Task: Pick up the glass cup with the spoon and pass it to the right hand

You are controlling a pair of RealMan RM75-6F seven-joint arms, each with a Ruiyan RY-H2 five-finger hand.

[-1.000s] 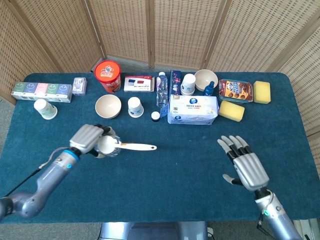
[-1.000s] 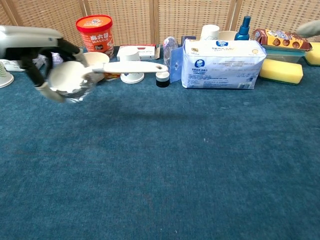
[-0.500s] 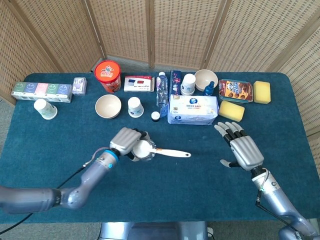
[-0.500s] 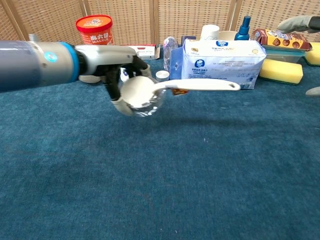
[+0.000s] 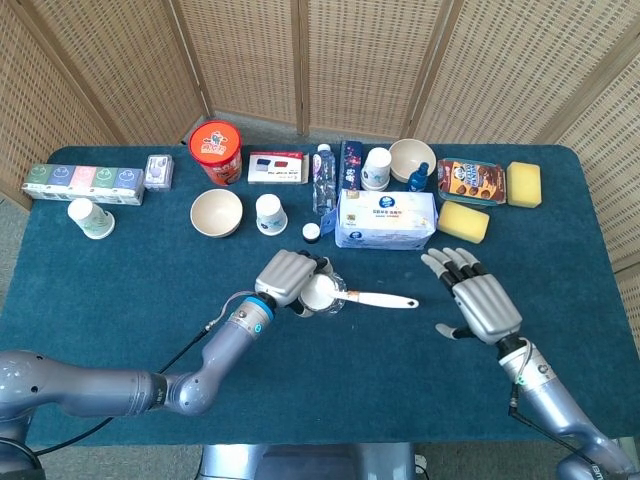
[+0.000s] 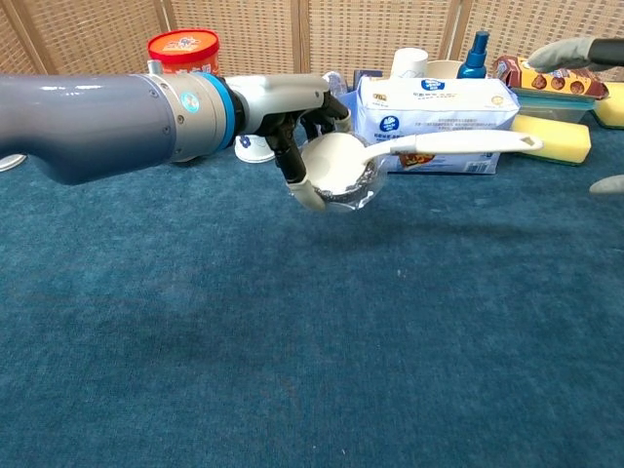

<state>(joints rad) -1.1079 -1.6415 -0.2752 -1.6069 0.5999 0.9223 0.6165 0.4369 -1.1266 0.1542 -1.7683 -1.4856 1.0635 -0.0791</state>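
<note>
Left hand: your left hand (image 5: pixel 292 277) is wrapped round the glass cup (image 5: pixel 325 295), carrying it off the cloth near mid-table; in the chest view its fingers (image 6: pixel 292 117) curl over the cup's near side.
Cup: one glass cup, held roughly upright, mouth turned up.
Spoon: one white spoon (image 5: pixel 385 299), bowl inside the cup, handle sticking out level toward the right; in the chest view the handle (image 6: pixel 468 144) crosses in front of the tissue pack.
Right hand: your right hand (image 5: pixel 478 305) is empty, fingers spread and apart, palm down, above the cloth. It sits just beyond the spoon's tip, not touching it. The chest view catches only fingertips at the right edge.
Table: one table under blue cloth (image 5: pixel 330 380).
Bowls: two, a cream bowl (image 5: pixel 216 212) at back left, another bowl (image 5: pixel 412 158) behind the tissue pack.
Paper cups: three, one upside down far left, one small cup (image 5: pixel 271 213) beside the cream bowl, one cup (image 5: pixel 377 168) by the rear bowl.
Sponges: two yellow sponges, one sponge (image 5: pixel 463 221) right of the tissue pack, one (image 5: pixel 523 184) at the far right.
Tissue pack: one tissue pack (image 5: pixel 386 219).
Others: one red tub (image 5: pixel 216 151), one clear bottle (image 5: pixel 322 180), one snack tray (image 5: pixel 469 180), one row of small boxes (image 5: pixel 84 182).
</note>
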